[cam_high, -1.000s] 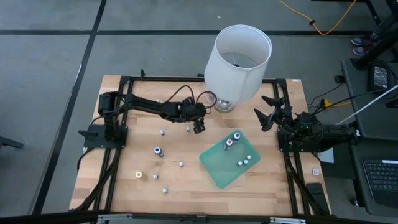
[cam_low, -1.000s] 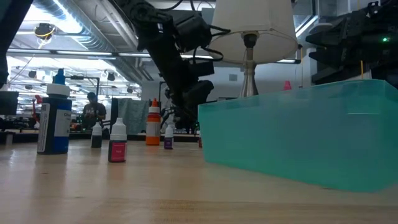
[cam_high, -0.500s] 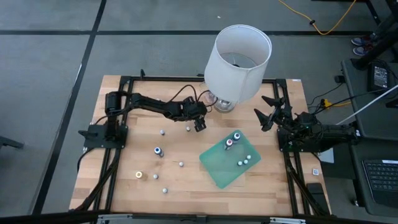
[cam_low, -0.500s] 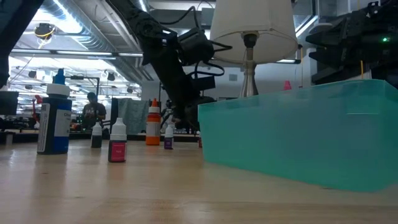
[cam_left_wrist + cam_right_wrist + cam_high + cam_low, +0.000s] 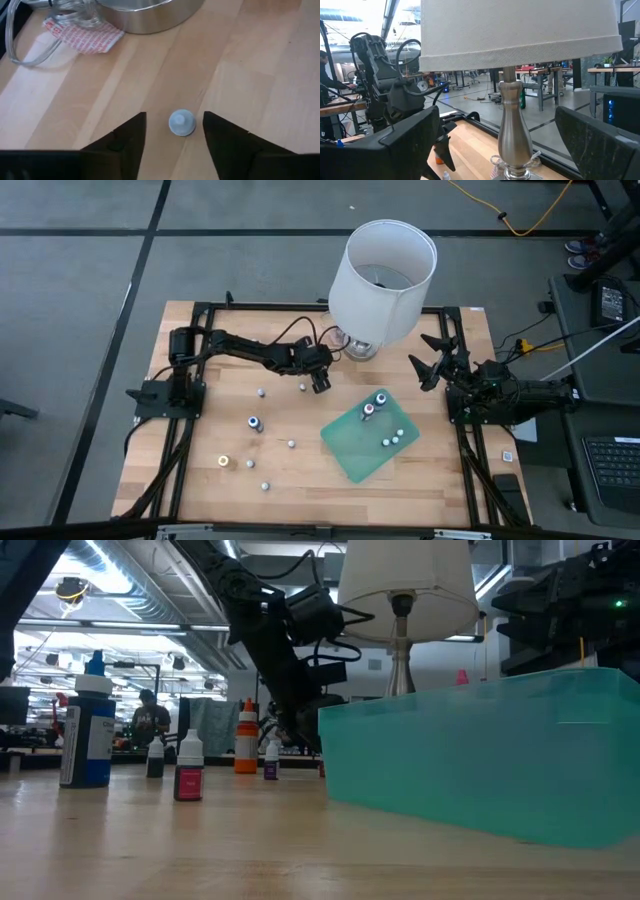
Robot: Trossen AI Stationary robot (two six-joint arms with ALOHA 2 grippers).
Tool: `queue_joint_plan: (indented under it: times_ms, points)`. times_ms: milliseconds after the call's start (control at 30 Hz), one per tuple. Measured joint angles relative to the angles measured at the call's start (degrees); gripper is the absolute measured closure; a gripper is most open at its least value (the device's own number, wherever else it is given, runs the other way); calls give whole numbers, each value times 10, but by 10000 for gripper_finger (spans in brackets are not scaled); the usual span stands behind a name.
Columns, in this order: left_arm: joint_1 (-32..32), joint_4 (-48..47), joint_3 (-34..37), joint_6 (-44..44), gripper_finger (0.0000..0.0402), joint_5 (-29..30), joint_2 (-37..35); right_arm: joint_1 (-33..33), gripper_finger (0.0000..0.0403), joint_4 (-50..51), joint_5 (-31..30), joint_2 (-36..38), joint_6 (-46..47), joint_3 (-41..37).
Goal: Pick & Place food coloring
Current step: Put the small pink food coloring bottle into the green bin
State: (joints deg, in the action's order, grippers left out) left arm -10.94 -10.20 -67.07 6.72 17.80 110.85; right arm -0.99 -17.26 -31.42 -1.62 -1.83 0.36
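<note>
The left claw (image 5: 320,384) sits just left of the frame's centre in the high view, below the silver base of the big white-shaded table lamp (image 5: 385,275). In the left wrist view its two dark fingers (image 5: 131,137) stand either side of one tiny pale-capped plastic food coloring bottle (image 5: 182,123), seen from above, upright on the light wooden tabletop (image 5: 240,75). A gap shows on each side of the cap, so the fingers are partly apart and not yet pressing on it.

This bottle looks very light, stiff-walled and smooth, with a small footprint for its height. I judge it will tip or skid away if one finger reaches it before the other. The round cap is narrow and likely slippery. The safer hold seems to be lower down, across the body below the cap, with the bottle centred between the fingers and only a gentle squeeze.

More of the little bottles stand loose across the lower left of the tabletop in the high view, among them a blue-capped one (image 5: 255,423) and a yellow-capped one (image 5: 224,462). Several more stand in the green plastic bin (image 5: 352,448) to the lower right of centre. From that I take the bin for the drop place.

The right claw (image 5: 430,362) waits at the right edge of the tabletop, well apart from the bottles, its fingers spread wide and empty.
</note>
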Motion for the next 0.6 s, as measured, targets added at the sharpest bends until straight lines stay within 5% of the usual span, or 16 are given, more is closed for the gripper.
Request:
queue_joint_plan:
  times_ms: [600]
  points:
    - [4,-1,0,0,345,-25,-2,0,6,0,0,0,0,0]
